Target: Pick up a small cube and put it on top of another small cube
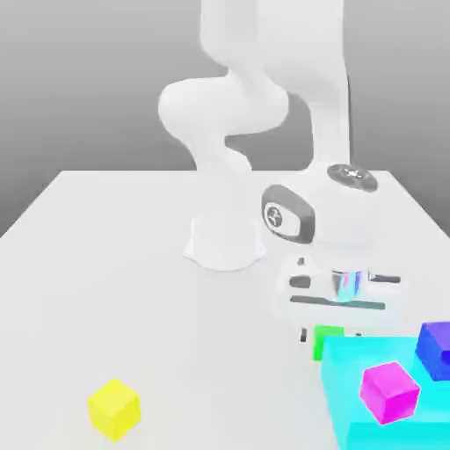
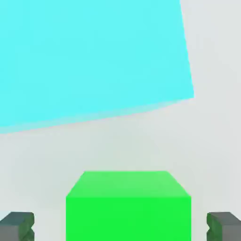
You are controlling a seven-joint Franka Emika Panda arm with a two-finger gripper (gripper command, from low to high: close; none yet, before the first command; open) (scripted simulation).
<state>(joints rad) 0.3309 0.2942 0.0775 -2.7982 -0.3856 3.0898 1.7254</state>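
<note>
Robot arm (image 1: pixel 224 105) above a pale table (image 1: pixel 176 334), with its hand (image 2: pixel 120 228) lowered about the green cube (image 1: pixel 329 341). In the hand view, the hand is spread: one finger stands on either side of the green cube, each separated from it by a visible gap. The green cube is just beside the cyan block (image 1: pixel 347 378), whose edge partly hides it in the exterior view; the two are apart. The magenta cube (image 1: pixel 389 392) and the dark blue cube (image 1: pixel 436 352) appear on the cyan block. The yellow cube (image 1: pixel 114 410) rests on the table, well apart, toward the exterior view's left.
</note>
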